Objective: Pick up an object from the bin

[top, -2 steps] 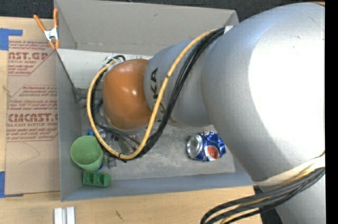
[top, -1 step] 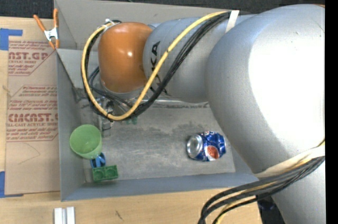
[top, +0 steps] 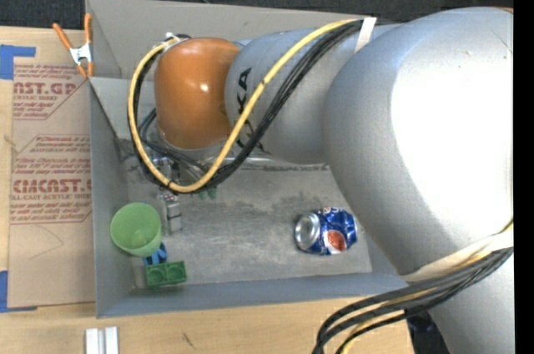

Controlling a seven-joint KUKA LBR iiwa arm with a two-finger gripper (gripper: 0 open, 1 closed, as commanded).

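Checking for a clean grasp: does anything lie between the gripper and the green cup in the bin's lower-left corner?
Nothing visible does. The gripper hangs just right of the green cup. The green block lies below the cup, and the crushed can sits well off to the view's right.

One cam, set high over the bin (top: 242, 231), looking down, tilted slightly off vertical, fairly close. Arm (top: 417, 118) enters from 3 o'clock, nearest the lens; open bin floor toward 6 o'clock.
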